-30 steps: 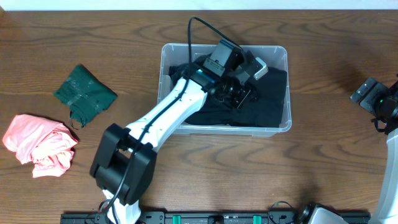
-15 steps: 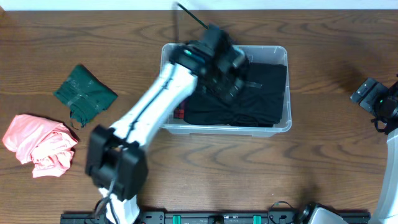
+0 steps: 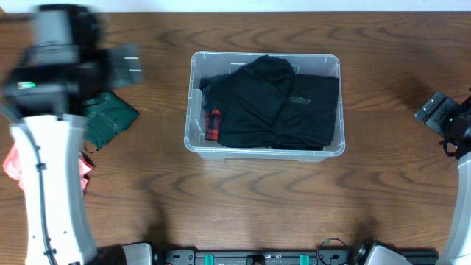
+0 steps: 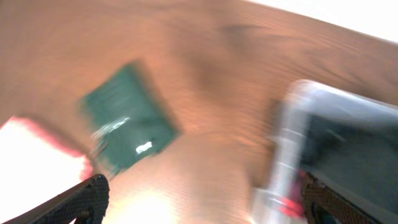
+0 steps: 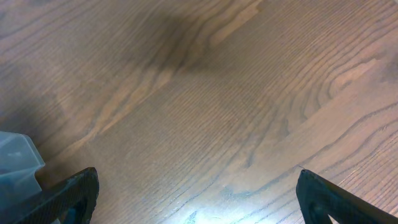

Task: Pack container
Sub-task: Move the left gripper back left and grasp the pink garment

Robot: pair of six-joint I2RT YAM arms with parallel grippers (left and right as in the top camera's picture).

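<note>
Our left hand [image 4: 204,194] hangs spread wide above the left part of the table [image 3: 243,199]. Its two dark fingertips [image 4: 87,194] sit far apart at the lower corners of its own camera view, and nothing lies between them (that view is smeared, and so is the arm seen from overhead). Below the hand we see the green cloth [image 4: 127,121] lying flat on the wood, with the pink cloth [image 4: 31,162] near it at the lower left and the container [image 4: 287,146] off to the right. From overhead, the white left arm [image 3: 51,191] covers most of the pink cloth and one edge of the green cloth.

The container stands upright on the table, near the middle and toward the far edge, with its long side running left to right. Its walls are clear. Black clothes [image 3: 280,103] fill it and cover nearly the whole floor, bunched higher toward the far left corner. A small red checked patch [image 3: 213,124] shows among them at the left end; we cannot tell whether it is a separate garment.

Our right hand [image 5: 199,193] is released as well, its fingertips wide apart over bare wood and gripping nothing. It sits at the right edge of the table, well apart from the container, and only one clear corner of the container shows at the lower left of its view.
</note>
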